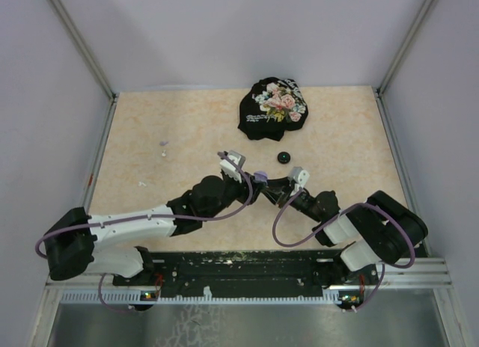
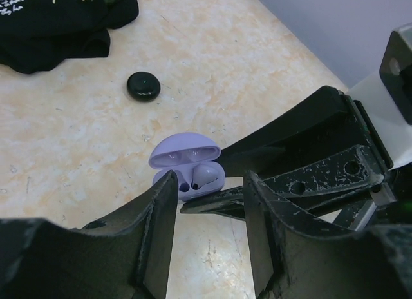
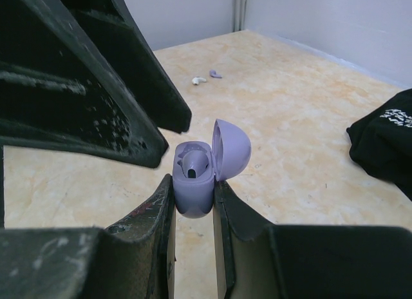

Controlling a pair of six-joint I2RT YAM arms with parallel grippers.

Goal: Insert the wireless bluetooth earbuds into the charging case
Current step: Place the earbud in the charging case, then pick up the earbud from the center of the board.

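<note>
My right gripper (image 3: 193, 189) is shut on the lavender charging case (image 3: 193, 186), gripping its lower half well above the table. The lid (image 3: 232, 147) stands open. One lavender earbud (image 3: 195, 163) sits in a socket; the other socket looks empty in the left wrist view (image 2: 183, 185). My left gripper (image 2: 210, 189) is open and empty, its fingers just short of the case (image 2: 190, 167). In the top view both grippers meet at the case (image 1: 260, 175) mid-table. A white earbud (image 3: 199, 80) and a lavender earbud (image 3: 215, 74) lie loose far behind. No black earbud shows.
A round black puck (image 1: 284, 156) lies just beyond the grippers and also shows in the left wrist view (image 2: 143, 86). A black floral cloth (image 1: 273, 108) is bunched at the back. Small pale pieces (image 1: 163, 149) lie at the left, another (image 1: 142, 184) nearer. Walls enclose the table.
</note>
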